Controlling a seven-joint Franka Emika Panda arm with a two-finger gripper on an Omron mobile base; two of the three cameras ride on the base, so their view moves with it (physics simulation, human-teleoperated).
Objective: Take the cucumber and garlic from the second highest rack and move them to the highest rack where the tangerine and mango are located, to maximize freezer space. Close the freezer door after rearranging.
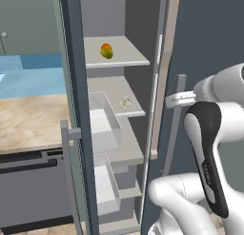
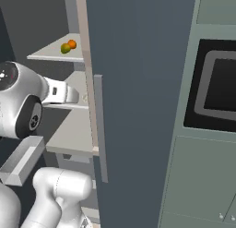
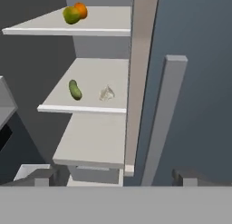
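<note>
The freezer stands open. On the highest rack (image 3: 99, 21) lie the green-and-orange mango (image 3: 71, 15) and the tangerine (image 3: 82, 10), touching each other. One level lower, the second highest rack (image 3: 93, 73) holds the dark green cucumber (image 3: 75, 90) at its left and the pale garlic (image 3: 107, 93) to its right, apart from each other. My gripper (image 3: 114, 178) hangs open and empty in front of the shelves, below and well short of both. The freezer door (image 3: 195, 82) is swung open on the left, with the frame's beige strip (image 3: 140, 73) and the closed neighbouring door's grey bar handle (image 3: 163, 119) close to my hand.
A bare third shelf (image 3: 95, 141) juts out below the second rack. Clear-fronted drawers (image 1: 106, 127) stand pulled out lower down. The dark freezer door edge (image 1: 76, 110) bounds the opening on the left. A wooden counter (image 1: 28, 120) lies left; a built-in oven (image 2: 221, 84) sits right.
</note>
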